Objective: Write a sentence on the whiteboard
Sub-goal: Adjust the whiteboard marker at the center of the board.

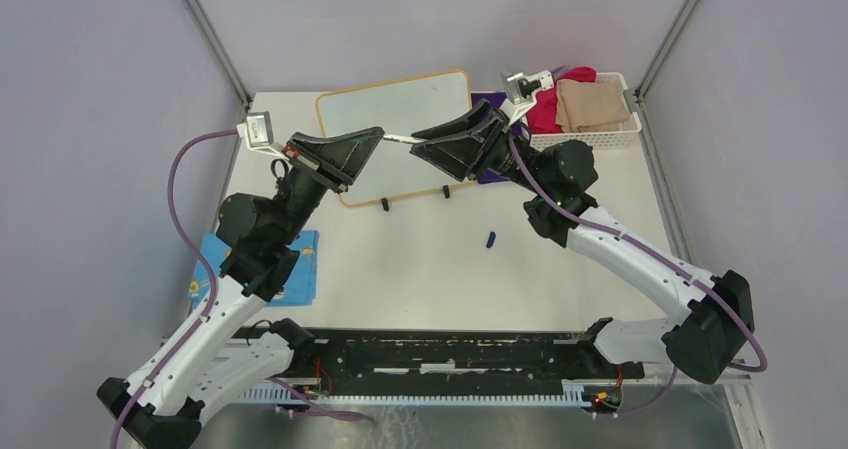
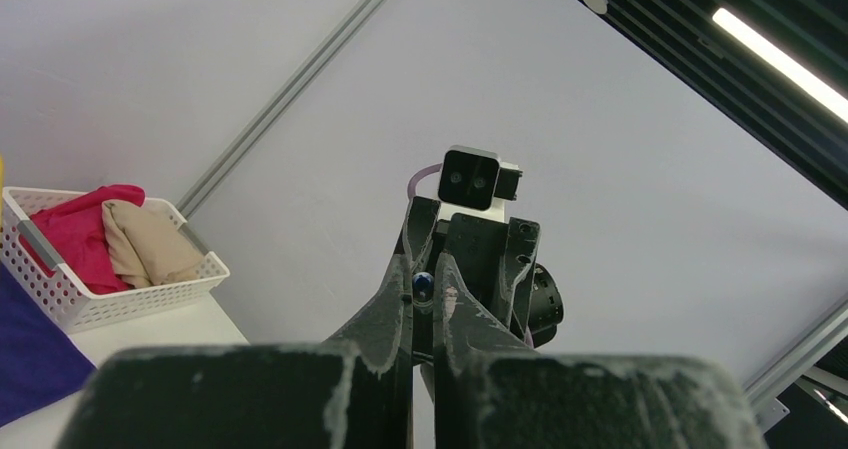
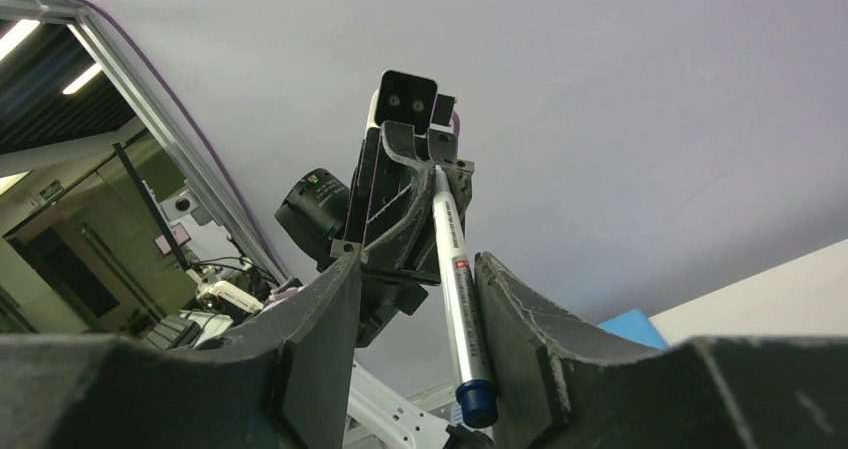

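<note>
From above, we see the whiteboard (image 1: 400,109) lying blank on the counter's (image 1: 420,269) far half. Over it the pen (image 1: 398,138) bridges the left fingers (image 1: 365,141) and the right fingers (image 1: 440,149).

In the left wrist view, the left fingers (image 2: 390,309) are pressed onto the pen (image 2: 422,287).

In the right wrist view, the right fingers (image 3: 320,309) stand spread around its barrel.

We judge this a handover. Next, the right must clamp before the left releases.

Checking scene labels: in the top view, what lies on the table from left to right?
blue booklet → whiteboard → small blue cap → white basket of cloths
</note>
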Robot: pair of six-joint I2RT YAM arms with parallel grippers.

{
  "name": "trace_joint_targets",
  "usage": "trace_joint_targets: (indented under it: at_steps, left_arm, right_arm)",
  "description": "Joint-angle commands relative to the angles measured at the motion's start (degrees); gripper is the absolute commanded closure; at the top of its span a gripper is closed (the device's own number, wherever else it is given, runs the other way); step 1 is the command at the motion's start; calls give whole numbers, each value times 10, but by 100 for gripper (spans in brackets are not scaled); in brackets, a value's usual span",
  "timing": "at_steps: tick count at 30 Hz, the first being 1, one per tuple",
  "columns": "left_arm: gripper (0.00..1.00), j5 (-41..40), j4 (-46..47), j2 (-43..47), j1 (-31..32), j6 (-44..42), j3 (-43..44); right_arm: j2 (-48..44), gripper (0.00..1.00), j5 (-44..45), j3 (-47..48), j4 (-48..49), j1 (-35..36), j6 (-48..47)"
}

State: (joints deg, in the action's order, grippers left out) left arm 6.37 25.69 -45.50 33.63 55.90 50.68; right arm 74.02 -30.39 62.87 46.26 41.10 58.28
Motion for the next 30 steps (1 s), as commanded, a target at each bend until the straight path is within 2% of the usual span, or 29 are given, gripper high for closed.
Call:
trace_joint_targets:
  at_steps: [1,15,30]
  left_arm:
    - [98,8,6,1,2,16,17]
    - [98,7,9,-7,2,18,12]
    - [98,8,16,-12,2,26,-2]
  right_arm:
    - [-17,51,-2,2,30,-3,7]
    - [-10,67,4,-3,32,-4,13]
    - [-4,67,1,-18,85,-3,46]
